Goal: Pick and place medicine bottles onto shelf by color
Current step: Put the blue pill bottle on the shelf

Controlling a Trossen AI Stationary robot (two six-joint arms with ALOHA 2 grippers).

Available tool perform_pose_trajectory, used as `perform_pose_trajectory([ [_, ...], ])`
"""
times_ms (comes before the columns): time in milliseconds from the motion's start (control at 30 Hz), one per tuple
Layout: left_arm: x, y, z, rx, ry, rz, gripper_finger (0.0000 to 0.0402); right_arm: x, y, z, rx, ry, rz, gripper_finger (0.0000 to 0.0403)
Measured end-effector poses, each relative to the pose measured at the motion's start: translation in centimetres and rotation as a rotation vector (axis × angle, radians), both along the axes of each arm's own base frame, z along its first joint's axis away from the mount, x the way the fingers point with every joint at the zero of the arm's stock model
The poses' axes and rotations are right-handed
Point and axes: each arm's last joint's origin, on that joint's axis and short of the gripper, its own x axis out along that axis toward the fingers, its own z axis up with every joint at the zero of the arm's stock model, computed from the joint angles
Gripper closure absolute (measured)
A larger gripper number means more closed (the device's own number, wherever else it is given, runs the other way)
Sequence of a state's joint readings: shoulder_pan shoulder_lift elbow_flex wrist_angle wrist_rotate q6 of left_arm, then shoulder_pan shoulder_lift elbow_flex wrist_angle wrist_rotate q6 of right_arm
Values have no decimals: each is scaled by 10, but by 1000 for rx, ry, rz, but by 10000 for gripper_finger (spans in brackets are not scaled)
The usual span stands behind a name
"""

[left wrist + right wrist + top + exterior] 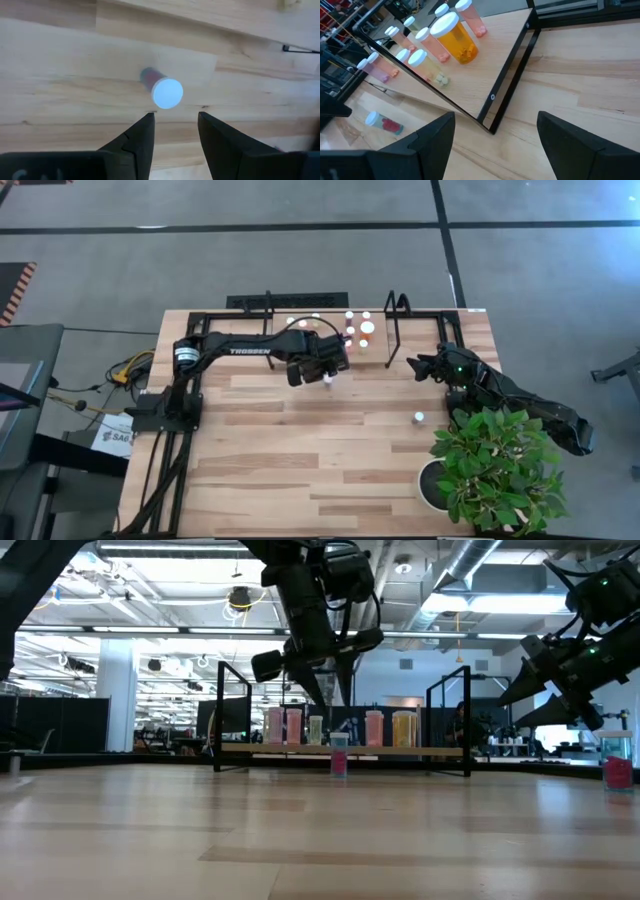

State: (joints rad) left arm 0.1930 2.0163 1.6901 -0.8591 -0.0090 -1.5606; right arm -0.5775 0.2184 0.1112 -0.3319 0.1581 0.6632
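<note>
A pink medicine bottle with a white cap stands upright on the tabletop just in front of the shelf; it also shows in the low view. My left gripper hangs above it, open and pointing down, touching nothing. Several capped bottles stand on the shelf board, among them pink ones and a larger-capped orange one. Another pink bottle stands on the table to the right. My right gripper is open and empty beside the shelf's right end.
A green plant in a round white pot stands at the table's near right corner, close under my right arm. The shelf's black hoops stand upright at its two ends. Bare planks lie toward the near edge.
</note>
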Motion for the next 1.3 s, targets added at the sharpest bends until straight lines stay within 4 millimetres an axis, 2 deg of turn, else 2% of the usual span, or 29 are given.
perform_pose_trajectory([
  [133,0,1,0,19,5,21,247,0,0,0,0,0,0,97],
  [400,0,3,0,46,6,70,172,0,0,0,0,0,0,97],
  [500,4,6,-13,0,18,133,148,0,0,0,0,0,0,97],
  [600,9,12,-28,-87,14,123,130,0,0,0,0,0,0,97],
  [700,11,17,-32,-117,4,99,118,0,0,0,0,1,0,97],
  [1100,9,13,-34,-97,31,155,115,0,0,0,2,2,0,97],
  [1300,9,11,-34,-87,36,153,156,0,0,0,1,2,0,97],
])
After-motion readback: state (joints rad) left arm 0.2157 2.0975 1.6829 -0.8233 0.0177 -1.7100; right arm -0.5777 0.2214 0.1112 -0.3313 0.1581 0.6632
